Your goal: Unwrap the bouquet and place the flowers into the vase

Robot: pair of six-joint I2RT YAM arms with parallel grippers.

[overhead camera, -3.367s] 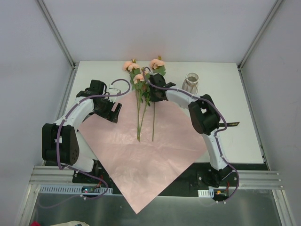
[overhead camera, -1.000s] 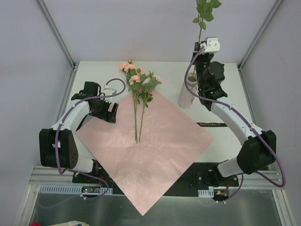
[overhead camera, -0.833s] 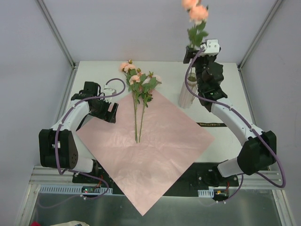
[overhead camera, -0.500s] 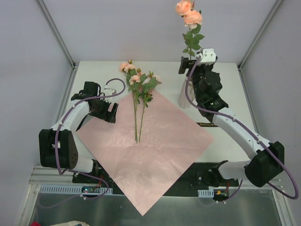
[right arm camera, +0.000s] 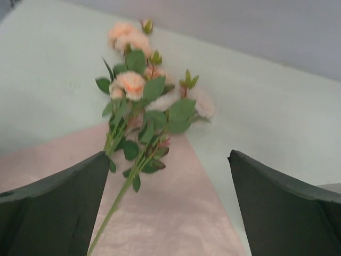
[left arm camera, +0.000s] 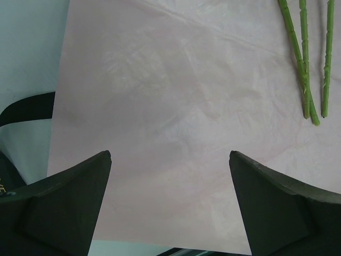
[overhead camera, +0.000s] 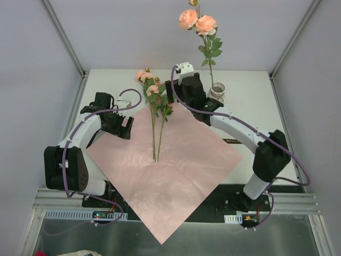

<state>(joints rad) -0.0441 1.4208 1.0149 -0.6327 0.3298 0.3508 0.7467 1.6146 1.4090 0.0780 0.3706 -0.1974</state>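
Black left pincer (left arm camera: 169, 156), fingers spread wide, nothing between them. Low over the pink paper (left arm camera: 176, 106), near its left corner. At the upper right of the wrist view, the green cut ends of the flowers (left arm camera: 308, 80), flat on the sheet. At the left, a black strip (left arm camera: 26, 104) on the bare desk (overhead camera: 266, 112), just off the paper's edge; no telling what it is.

Black right pincer (right arm camera: 168, 154) likewise wide apart and empty. Raised near the paper's far corner, pointing down at the lying flowers: peach-pink heads and green leaves out on the desk past that corner, stems running back onto the sheet. All somewhat blurred in that wrist view.

Just right of this pincer, the vase (overhead camera: 216, 95), upright on the desk near the far edge, clear of the paper. In it, one tall flower (overhead camera: 198, 22): thin stem rising from the neck with a slight lean to the left, a few leaves partway up, two peach roses and a bud high above. Touched by neither pincer.

By the paper's right corner, a black ribbon (overhead camera: 230, 141) flat on the desk, partly hidden under the right arm.
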